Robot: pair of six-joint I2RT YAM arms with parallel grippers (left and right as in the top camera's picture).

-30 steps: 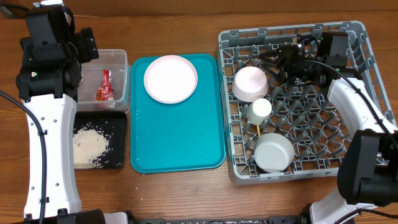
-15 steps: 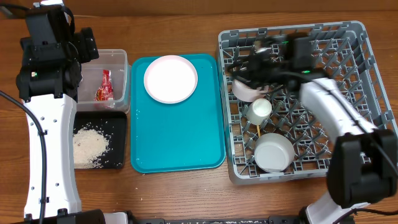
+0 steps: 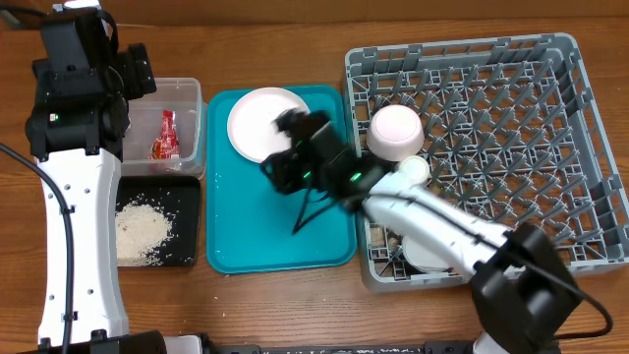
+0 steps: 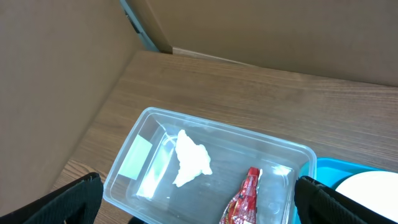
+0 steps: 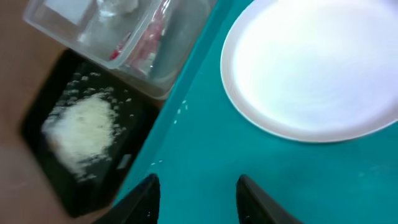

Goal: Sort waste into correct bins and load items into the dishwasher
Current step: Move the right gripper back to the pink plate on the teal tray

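The pale pink plate point(image 3: 254, 123) point(image 5: 317, 62) lies at the back of the teal tray point(image 3: 246, 236). My right gripper point(image 3: 285, 162) point(image 5: 198, 190) hovers over the tray just in front of the plate, open, with only teal surface between its fingers. My left gripper point(image 4: 199, 211) hangs wide open above the clear tub point(image 3: 189, 93) point(image 4: 146, 115), which holds the white tissue wad point(image 4: 189, 163) and the red wrapper point(image 3: 164, 138) point(image 4: 244, 199). Rice point(image 3: 142, 231) point(image 5: 81, 127) lies in the black tray point(image 3: 187, 221). An upturned white bowl point(image 3: 395, 131) and a cup point(image 3: 413, 169) sit in the grey rack point(image 3: 550, 147).
The right arm stretches from the table's front right across the rack's left edge, covering most of a second white bowl point(image 3: 425, 258) in the rack's front left corner. The tub and black tray stand one behind the other left of the teal tray. Bare wood surrounds everything.
My right arm has swung from the back of the rack leftward and now hangs over the teal tray beside the plate. The left arm has stayed put.
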